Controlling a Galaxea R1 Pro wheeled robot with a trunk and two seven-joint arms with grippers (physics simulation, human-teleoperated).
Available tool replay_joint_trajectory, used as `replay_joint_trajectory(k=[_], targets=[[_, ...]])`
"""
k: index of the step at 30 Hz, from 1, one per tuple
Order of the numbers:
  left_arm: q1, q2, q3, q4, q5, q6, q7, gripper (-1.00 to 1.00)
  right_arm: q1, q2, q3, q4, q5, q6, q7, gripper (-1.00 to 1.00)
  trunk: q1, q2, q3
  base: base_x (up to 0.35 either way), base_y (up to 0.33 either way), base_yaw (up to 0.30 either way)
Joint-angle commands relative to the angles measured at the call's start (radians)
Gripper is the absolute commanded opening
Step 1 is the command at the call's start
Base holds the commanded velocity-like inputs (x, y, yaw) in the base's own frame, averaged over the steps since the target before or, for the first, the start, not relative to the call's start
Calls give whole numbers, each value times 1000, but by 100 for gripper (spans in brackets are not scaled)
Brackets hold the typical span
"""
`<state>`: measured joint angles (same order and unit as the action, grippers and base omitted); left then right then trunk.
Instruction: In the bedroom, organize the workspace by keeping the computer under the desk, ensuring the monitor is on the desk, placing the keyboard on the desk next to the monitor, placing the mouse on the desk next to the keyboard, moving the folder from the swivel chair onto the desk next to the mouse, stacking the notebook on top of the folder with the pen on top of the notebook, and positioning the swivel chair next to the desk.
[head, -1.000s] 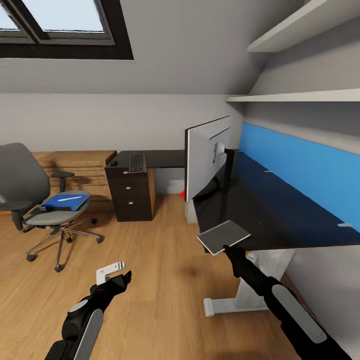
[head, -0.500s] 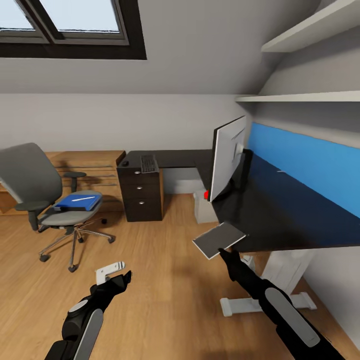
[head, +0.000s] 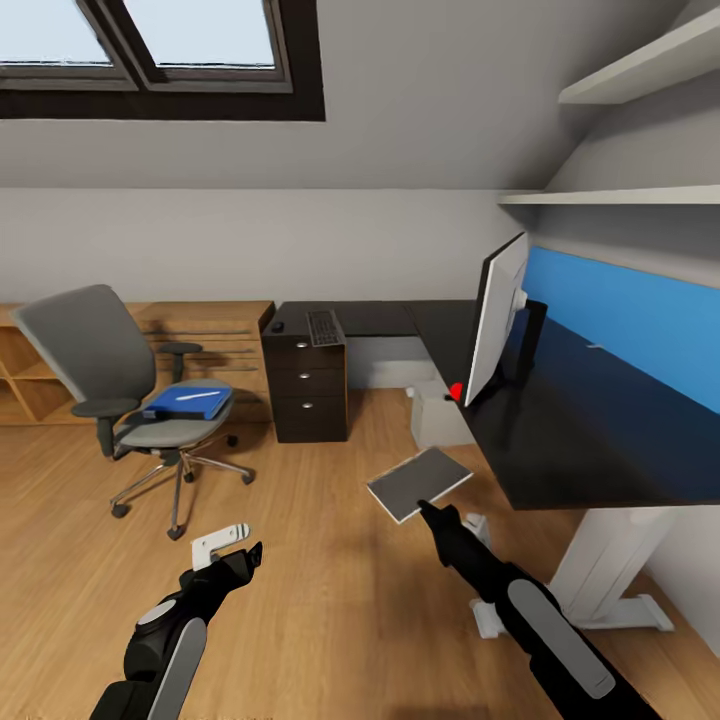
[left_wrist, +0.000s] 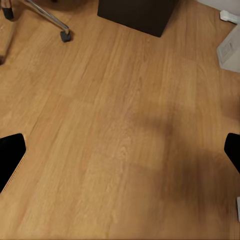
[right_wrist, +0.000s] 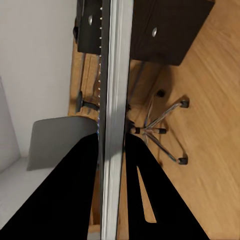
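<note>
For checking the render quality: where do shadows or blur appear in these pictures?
Left wrist view: a soft dark shadow lies on the light wood plank floor. Right wrist view: the thin dark grey notebook, seen edge-on, looks blurred. Head view: sharp, with soft shadows on the floor and under the chair.

black desk (head: 590, 440) with monitor (head: 497, 316), keyboard (head: 325, 327) and mouse (head: 277, 325)

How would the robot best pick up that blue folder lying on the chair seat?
Probably by its front edge, coming in from the open front of the swivel chair. The folder lies flat on the seat with the pen on top; backrest and armrests block the other sides.
</note>
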<state>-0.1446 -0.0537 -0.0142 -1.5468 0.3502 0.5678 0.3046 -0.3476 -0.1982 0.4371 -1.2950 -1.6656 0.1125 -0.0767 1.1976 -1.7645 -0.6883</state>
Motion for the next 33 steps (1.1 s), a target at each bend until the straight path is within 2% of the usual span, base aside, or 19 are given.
replay_joint_trajectory(k=[1,7,16,22,33], targets=[[-1,0,-1,-1,10,3,10,100,-1,3,1,-2,-2,-10,-3,-100,0,-1,0,0,19,226],[-1,0,-2,-1,10,3,7,100,-1,9,0,-1,19,-33,-3,-100,0,-1,4,22,7,237],[-1,0,-3,-1,9,0,8,100,-1,8,-1,-1,21,-35,-2,-100,0,-1,6,270,52,93],[-1,0,-25,-1,9,0,13,100,0,8,-1,-1,21,-34,-3,-100,-23,41,25,317,126,5],[-1,0,-30,-1,9,0,11,100,-1,8,-1,-1,23,-34,-3,-100,-61,111,57,319,153,0]])
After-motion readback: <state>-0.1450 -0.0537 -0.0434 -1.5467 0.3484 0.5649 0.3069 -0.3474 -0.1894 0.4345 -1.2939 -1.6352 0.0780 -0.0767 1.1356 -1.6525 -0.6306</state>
